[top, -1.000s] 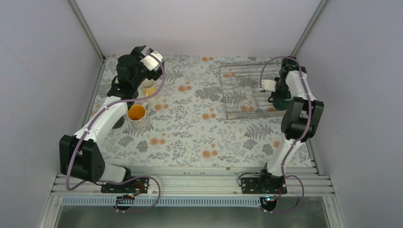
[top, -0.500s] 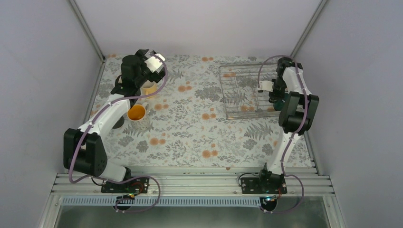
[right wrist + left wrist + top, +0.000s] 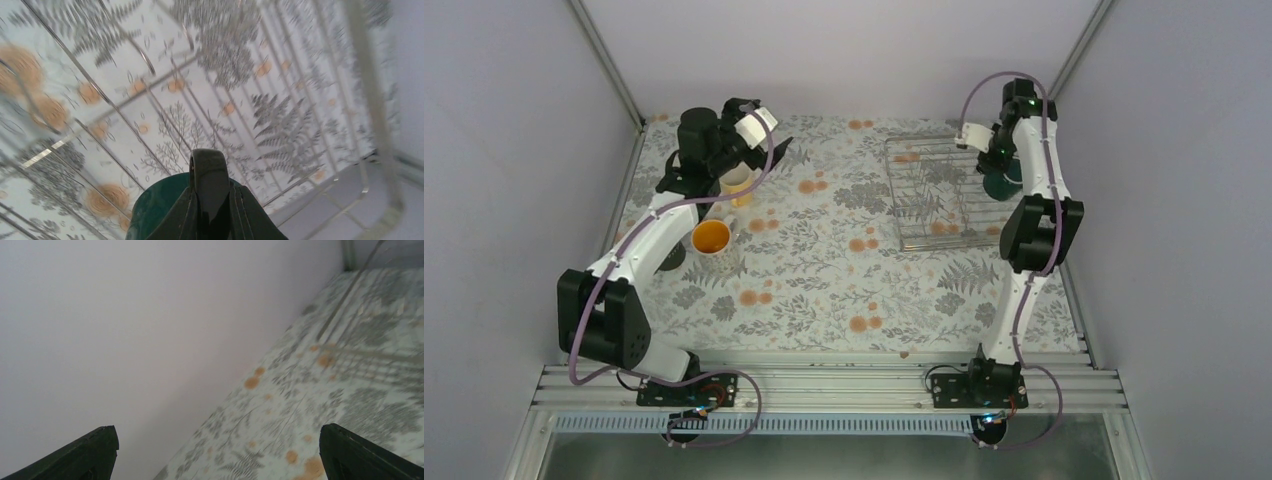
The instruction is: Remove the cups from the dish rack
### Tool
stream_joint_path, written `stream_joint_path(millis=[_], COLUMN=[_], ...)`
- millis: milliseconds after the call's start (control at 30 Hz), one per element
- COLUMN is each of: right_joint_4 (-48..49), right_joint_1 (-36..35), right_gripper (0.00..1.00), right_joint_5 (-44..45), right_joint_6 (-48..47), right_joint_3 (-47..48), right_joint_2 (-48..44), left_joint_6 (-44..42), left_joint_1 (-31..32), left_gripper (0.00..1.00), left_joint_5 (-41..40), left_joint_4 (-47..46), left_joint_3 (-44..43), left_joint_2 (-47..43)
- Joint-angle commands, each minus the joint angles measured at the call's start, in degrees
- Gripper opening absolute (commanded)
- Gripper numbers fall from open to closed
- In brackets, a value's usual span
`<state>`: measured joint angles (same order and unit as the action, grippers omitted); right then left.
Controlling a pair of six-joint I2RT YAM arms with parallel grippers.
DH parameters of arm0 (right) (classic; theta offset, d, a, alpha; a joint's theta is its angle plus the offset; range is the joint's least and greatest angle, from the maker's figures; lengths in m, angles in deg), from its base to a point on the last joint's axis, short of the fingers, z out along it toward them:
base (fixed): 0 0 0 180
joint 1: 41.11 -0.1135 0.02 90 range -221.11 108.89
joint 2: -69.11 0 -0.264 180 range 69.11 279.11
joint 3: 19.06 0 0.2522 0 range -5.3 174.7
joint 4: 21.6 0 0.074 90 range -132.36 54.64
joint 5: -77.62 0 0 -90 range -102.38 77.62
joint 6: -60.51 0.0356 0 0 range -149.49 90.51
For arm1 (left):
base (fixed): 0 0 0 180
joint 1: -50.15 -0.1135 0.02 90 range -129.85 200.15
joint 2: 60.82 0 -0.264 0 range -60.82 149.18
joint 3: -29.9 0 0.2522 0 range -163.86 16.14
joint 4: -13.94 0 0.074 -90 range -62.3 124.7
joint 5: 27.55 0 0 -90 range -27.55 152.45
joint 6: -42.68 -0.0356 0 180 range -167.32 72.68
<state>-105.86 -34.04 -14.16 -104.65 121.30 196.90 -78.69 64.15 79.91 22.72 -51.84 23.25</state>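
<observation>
Ferns and orange flowers printed on tablecloth point(image 3: 824, 280) across whole table. Far left: dark cup point(image 3: 671, 259), mostly hidden behind left arm point(image 3: 644, 240). Just right of it, orange-yellow cup point(image 3: 712, 237), upright on cloth, mouth up. Farther back, pale cup point(image 3: 740, 186), upright as well, partly tucked under left arm's wrist. Beyond and a little right of that, left gripper point(image 3: 773, 153), raised off cloth and aimed rightward along back wall point(image 3: 125, 315). Seen from left wrist: jaws released and spread wide, fingertips point(image 3: 95, 450) at opposite lower corners, only wall and printed cloth between them, grasping nothing. Right of centre, toward back right corner: dish rack point(image 3: 929, 195), silver wire, flat on cloth, print showing through its grid. At rack's far right side: dark green cup point(image 3: 1001, 185), directly below right gripper point(image 3: 998, 162), well apart from the three cups on left. Seen from right wrist: fingers point(image 3: 247, 217) clenched on cup's handle point(image 3: 210, 172), handle uppermost between them, green body bulging just beneath, rack wires blurred under and beyond. Cannot tell whether cup rests on wires or hangs clear of them. Right arm point(image 3: 1032, 225) folded upright along table's right edge, elbow near rack's front corner.
</observation>
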Motion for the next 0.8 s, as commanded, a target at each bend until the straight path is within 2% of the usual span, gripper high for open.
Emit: stream_joint_path(millis=[0,100,200,267,367,467,667,767], right_joint_4=[1.5,1.1,-1.8,-3.0,-1.9,0.4,3.9,5.5], right_joint_1=[-4.6,-6.4,-8.4,-10.2,-12.5,-15.4,-20.1,-21.0], right_gripper=[0.04,0.04,0.04,0.03,0.03,0.03,0.03,0.03], right_joint_5=[-3.0,-9.0,-19.2,-26.2,-38.1,-45.5,-53.4,-57.6], right_joint_6=[7.4,10.0,11.8,12.1,13.7,16.8,20.6,22.6], right_joint_3=[1.5,4.7,8.1,7.7,4.7,1.3,-2.2,-2.4], right_joint_2=[-9.5,-13.6,-17.6,-21.0,-26.4,-30.1,-32.1,-31.6], left_joint_6=[4.1,5.4,8.5,11.3,14.6,17.8,21.6,28.1], left_joint_1=[0.2,-0.6,-1.5,-1.6,-1.5,-1.4,0.1,0.6], left_gripper=[1.0,1.0,1.0,1.0,1.0,1.0,1.0,1.0], left_joint_5=[14.2,25.2,37.8,42.7,48.0,52.3,58.4,60.1], left_joint_4=[0.5,2.9,5.5,5.6,4.4,2.0,2.8,-3.6], left_joint_3=[-3.9,-6.6,-10.3,-12.0,-13.5,-14.4,-19.3,-18.0], left_joint_2=[1.3,3.0,6.2,8.0,10.1,11.9,15.4,15.4])
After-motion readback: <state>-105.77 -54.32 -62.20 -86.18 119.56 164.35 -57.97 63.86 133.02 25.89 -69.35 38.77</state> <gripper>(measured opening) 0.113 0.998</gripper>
